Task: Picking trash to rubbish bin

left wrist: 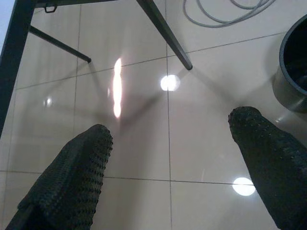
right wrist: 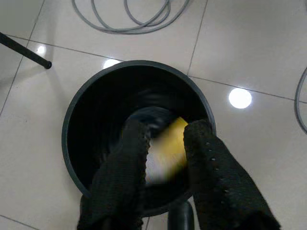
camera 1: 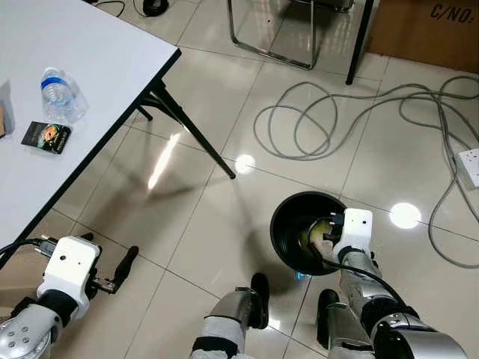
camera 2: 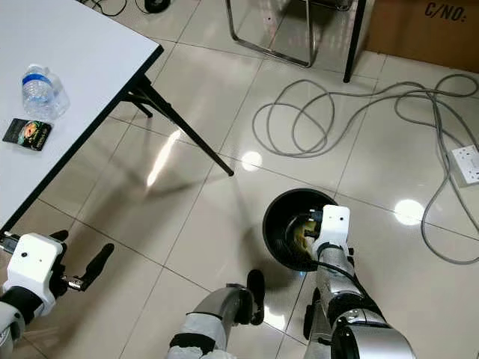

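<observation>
**Right wrist view: yellow trash over the black bin**

Right wrist view looking straight down into the black rubbish bin (right wrist: 96, 105), with a blurred yellow and white piece of trash (right wrist: 165, 151) seen in the narrow gap between the two black fingers (right wrist: 211, 177). Cannot tell if pinched or already loose inside the bin, because of the blur. Right gripper (camera 1: 323, 233) placed just above the bin opening, near its rim (camera 1: 278, 217) on the robot's side.

Left gripper (camera 1: 123, 268) at about table-top height over the tiled floor (camera 1: 194, 217), beside the table edge, fingers spread wide apart with nothing between them.

On the white table (camera 1: 97, 60), a plastic water bottle (camera 1: 60, 93) lying on its side, and near it a small dark packet (camera 1: 46, 137) lying flat. Black table leg (camera 1: 191, 131) slanting down to the floor. Grey cable (camera 1: 329, 112) in loops on the tiles beyond the bin, with a white power socket (camera 1: 469, 166) at the right edge. Robot's two feet (camera 1: 258, 299) just beside the bin.
</observation>
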